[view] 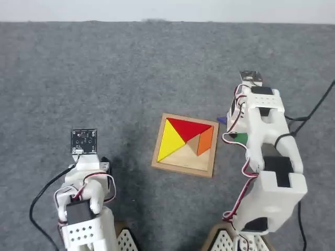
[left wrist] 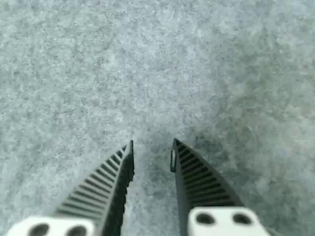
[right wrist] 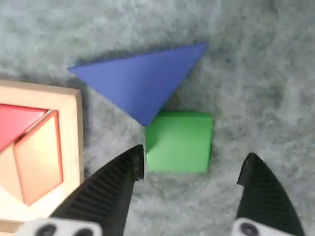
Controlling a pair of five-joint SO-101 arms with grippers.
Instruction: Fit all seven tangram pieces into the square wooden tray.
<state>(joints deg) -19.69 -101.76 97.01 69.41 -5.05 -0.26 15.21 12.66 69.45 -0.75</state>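
The square wooden tray (view: 157, 157) lies mid-table and holds a red triangle (view: 187, 127), a yellow triangle (view: 169, 141) and an orange piece (view: 205, 141). Its corner (right wrist: 69, 105) appears in the right wrist view with the red piece (right wrist: 17, 120) and the orange piece (right wrist: 37, 162). Just off that corner lie a blue triangle (right wrist: 140, 81) and a green square (right wrist: 181, 141), touching. My right gripper (right wrist: 194, 164) hangs open above the green square, its fingers either side of it. In the high view, green (view: 241, 138) peeks from under the right arm. My left gripper (left wrist: 152, 145) is open over bare carpet.
Grey carpet (view: 104, 78) covers the whole table. The left arm (view: 84, 178) sits at the front left, the right arm (view: 264, 157) at the right of the tray, with cables trailing beside both.
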